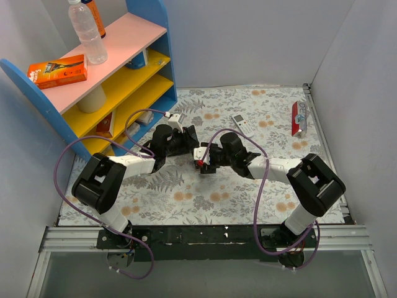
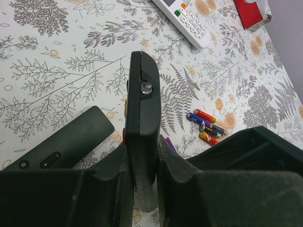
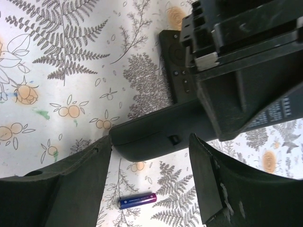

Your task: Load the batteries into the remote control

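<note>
Matte black left jaws clamp slim remote control (image 2: 143, 123) edge-on; right jaws open, flanking its rounded end.

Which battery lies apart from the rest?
The purple-blue battery lying by itself on the floral cloth, seen in the right wrist view. The other batteries are bunched in one small pile, touching each other.
</note>
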Controlling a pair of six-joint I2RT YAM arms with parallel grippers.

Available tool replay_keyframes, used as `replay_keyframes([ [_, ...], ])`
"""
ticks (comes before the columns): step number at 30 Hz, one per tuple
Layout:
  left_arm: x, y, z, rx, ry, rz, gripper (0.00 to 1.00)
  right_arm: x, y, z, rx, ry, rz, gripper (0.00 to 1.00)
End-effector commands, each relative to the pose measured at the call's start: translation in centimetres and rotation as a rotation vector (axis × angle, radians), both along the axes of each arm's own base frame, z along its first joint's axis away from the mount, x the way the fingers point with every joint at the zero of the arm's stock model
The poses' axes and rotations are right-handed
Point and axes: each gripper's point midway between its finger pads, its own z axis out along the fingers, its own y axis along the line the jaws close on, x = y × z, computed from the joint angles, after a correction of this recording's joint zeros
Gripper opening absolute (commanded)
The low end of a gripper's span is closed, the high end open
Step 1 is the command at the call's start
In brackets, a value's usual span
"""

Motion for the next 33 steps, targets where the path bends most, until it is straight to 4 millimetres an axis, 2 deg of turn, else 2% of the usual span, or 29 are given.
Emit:
replay_keyframes([
  [1, -0.8, 0.2, -2.2, 0.064, 0.050, -0.030, 0.00, 0.7, 0.6, 2.9, 0.073, -0.076, -0.002, 0.74],
  [22, -0.8, 0.0, -2.1, 0.061, 0.050, -0.037, 0.00, 0.0, 0.8, -1.9, -0.004, 0.050, 0.029, 0.70],
  [33, -0.7, -0.2, -2.1, 0.058, 0.050, -0.043, 0.00, -1.1, 1.2, -1.8, -0.010, 0.097, 0.088, 0.68],
])
